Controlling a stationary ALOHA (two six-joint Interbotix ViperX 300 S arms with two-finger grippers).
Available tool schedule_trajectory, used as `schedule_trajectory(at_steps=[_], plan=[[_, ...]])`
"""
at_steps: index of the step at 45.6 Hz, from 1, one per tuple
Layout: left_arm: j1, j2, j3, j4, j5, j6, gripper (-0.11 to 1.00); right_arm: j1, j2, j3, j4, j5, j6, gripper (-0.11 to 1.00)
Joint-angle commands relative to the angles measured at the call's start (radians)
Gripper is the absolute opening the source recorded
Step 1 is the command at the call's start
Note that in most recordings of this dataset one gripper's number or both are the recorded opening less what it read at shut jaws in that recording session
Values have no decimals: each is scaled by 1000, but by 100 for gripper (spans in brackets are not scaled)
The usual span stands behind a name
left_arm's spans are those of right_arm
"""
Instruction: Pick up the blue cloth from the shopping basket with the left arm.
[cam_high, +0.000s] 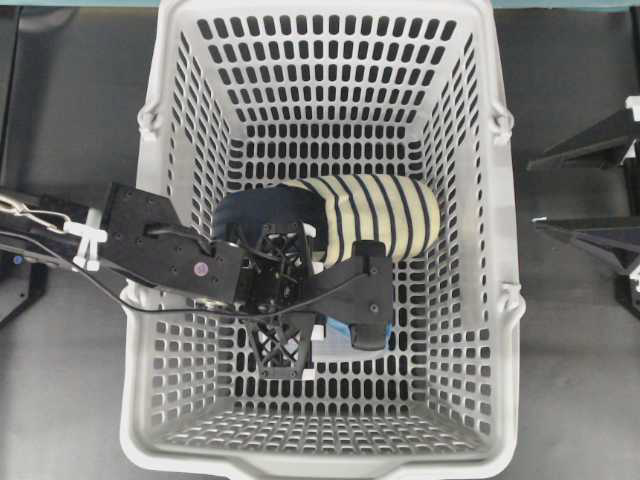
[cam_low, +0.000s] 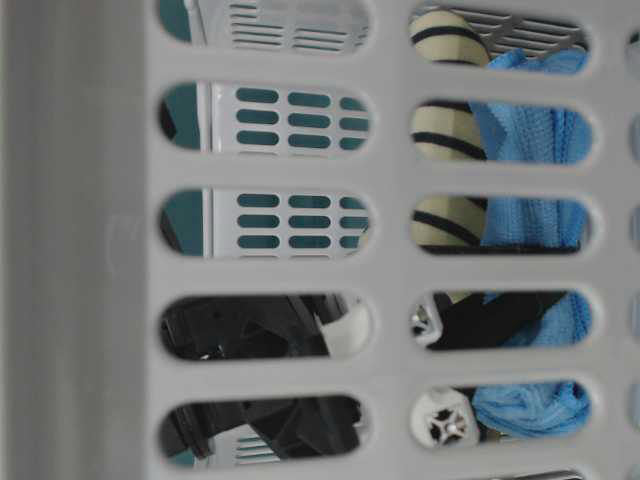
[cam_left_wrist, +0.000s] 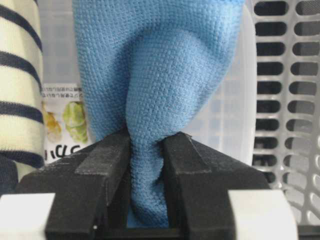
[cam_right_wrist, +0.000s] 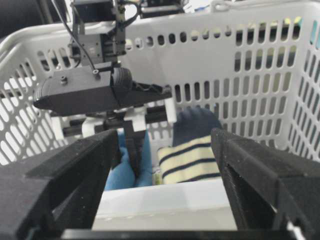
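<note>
The left gripper pinches a fold of the blue cloth tight between its fingers, inside the basket. Just beside it lies a striped roll. The right gripper, outside, stands spread wide.

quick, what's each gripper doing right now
Left gripper: closed, pinching the blue cloth inside the shopping basket.
Right gripper: open, holding nothing.

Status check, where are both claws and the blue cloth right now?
Left claw shut on blue cloth, inside shopping basket. Right claw open, holding nothing. Striped roll beside the cloth.
</note>
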Motion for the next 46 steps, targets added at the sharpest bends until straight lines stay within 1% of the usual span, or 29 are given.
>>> schedule_trajectory(at_steps=[1,7,14,19,23,29,46], plan=[[-8,-32,-44,2,14,2,15,-2,3,-9,3,-12,0,73],[-11,-87,-149,2,115,2,15,-2,3,-9,3,-12,0,73],[-11,-150,-325,3,276,8,15,-2,3,-5,3,-12,0,73],[-2,-175,-430,3,370,12,15,-2,2,-3,3,-17,0,73],[17,-189,-482,3,419,17,15,-2,2,2,3,-28,0,73],[43,-193,-497,3,430,18,15,-2,0,5,3,-48,0,73],[46,-190,-497,3,436,9,15,-2,0,6,3,-54,0,73]])
